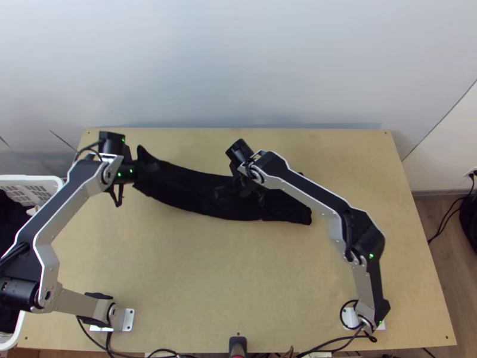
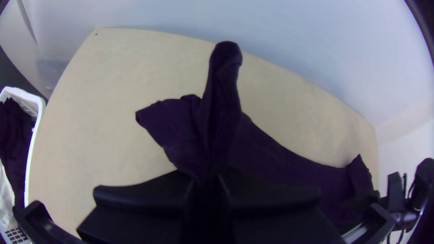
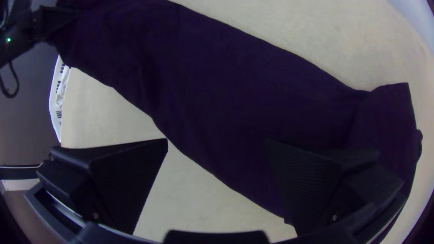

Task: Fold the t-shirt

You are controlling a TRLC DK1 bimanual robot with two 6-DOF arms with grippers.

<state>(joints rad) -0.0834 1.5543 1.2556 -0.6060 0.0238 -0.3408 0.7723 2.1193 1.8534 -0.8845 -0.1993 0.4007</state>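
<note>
The black t-shirt (image 1: 191, 188) lies as a long narrow strip across the table's far half, looking dark purple in the left wrist view (image 2: 271, 158) and the right wrist view (image 3: 235, 95). At its left end is my left gripper (image 1: 142, 171), whose fingers pinch the cloth closely together in the left wrist view (image 2: 207, 178); a bunched fold stands out beyond them. My right gripper (image 1: 229, 190) is over the strip's middle to right part. Its fingers are wide apart in the right wrist view (image 3: 217, 144), one beside the cloth's edge and the other over the cloth.
A white basket (image 1: 45, 179) with dark cloth inside stands off the table's left side. Bare table (image 1: 197, 274) stretches between the strip and the near edge, and a narrower bare band lies behind it, before the pale wall (image 1: 238, 65).
</note>
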